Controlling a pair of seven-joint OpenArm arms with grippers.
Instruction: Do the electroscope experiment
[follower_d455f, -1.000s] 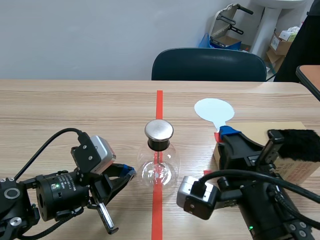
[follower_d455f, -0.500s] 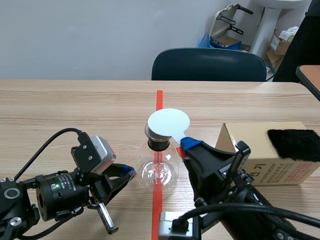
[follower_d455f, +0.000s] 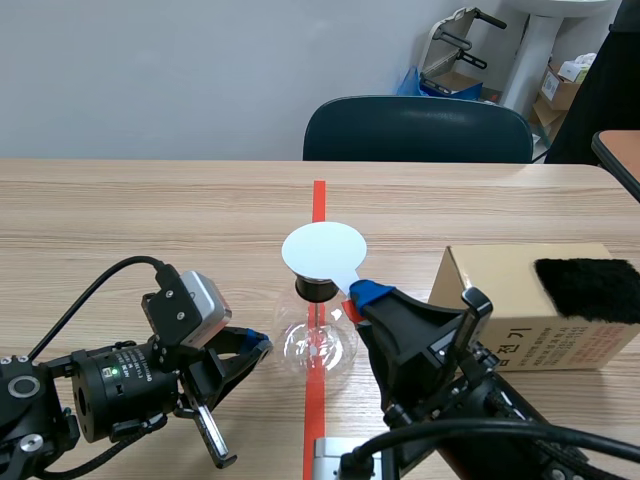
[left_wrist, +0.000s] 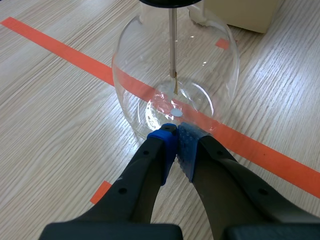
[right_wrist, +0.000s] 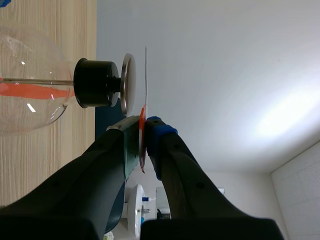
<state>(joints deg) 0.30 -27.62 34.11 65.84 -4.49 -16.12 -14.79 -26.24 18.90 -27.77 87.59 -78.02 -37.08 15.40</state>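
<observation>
The electroscope is a round glass flask (follower_d455f: 318, 345) with a black stopper (follower_d455f: 315, 289), standing on the red tape line. My right gripper (follower_d455f: 360, 293) is shut on the red handle of a white disc paddle (follower_d455f: 323, 250), which hangs just over the flask's top and hides the cap in the scene view. In the right wrist view the paddle (right_wrist: 146, 75) is edge-on, a small gap from the metal cap (right_wrist: 126, 84). My left gripper (left_wrist: 175, 131) is shut on nothing, its blue pads (left_wrist: 187, 145) against the flask's (left_wrist: 175, 75) base.
A cardboard box (follower_d455f: 510, 300) with a patch of black fur (follower_d455f: 590, 276) on it stands at the right, behind my right arm. A dark chair (follower_d455f: 417, 130) is across the table. Inside the flask a thin rod (left_wrist: 172, 45) hangs down.
My right arm has swung left from beside the box, carrying the white paddle over the electroscope's cap. The left arm has stayed still.
</observation>
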